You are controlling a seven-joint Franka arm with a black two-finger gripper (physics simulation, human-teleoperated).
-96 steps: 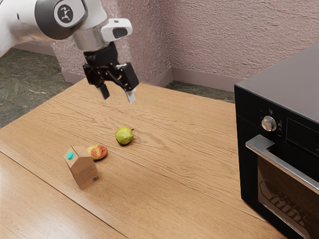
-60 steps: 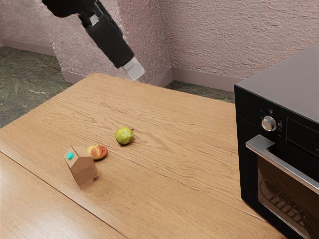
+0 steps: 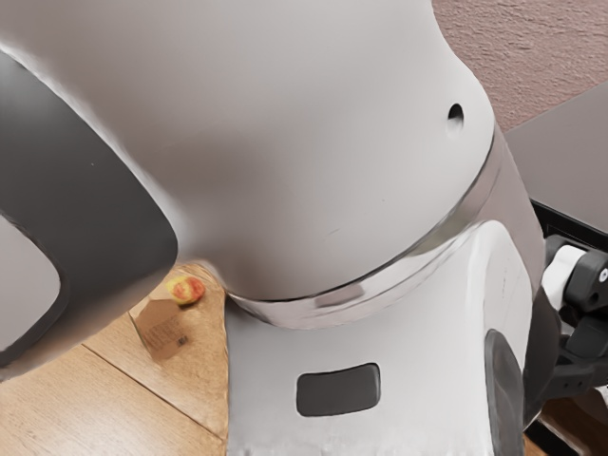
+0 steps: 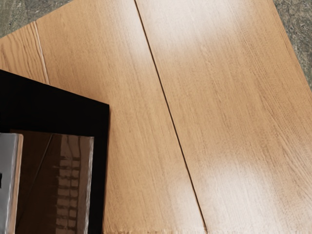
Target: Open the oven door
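One gripper (image 3: 578,366), opening and hold undeterminable, is near the oven door (image 4: 99,170) at the exterior view's right; it should seat squarely behind the handle (image 4: 9,204), then pull outward slowly.

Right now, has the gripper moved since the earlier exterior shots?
Yes, toward the exterior view's right: the gripper was well off the oven, now it overlaps the oven's front in that view.
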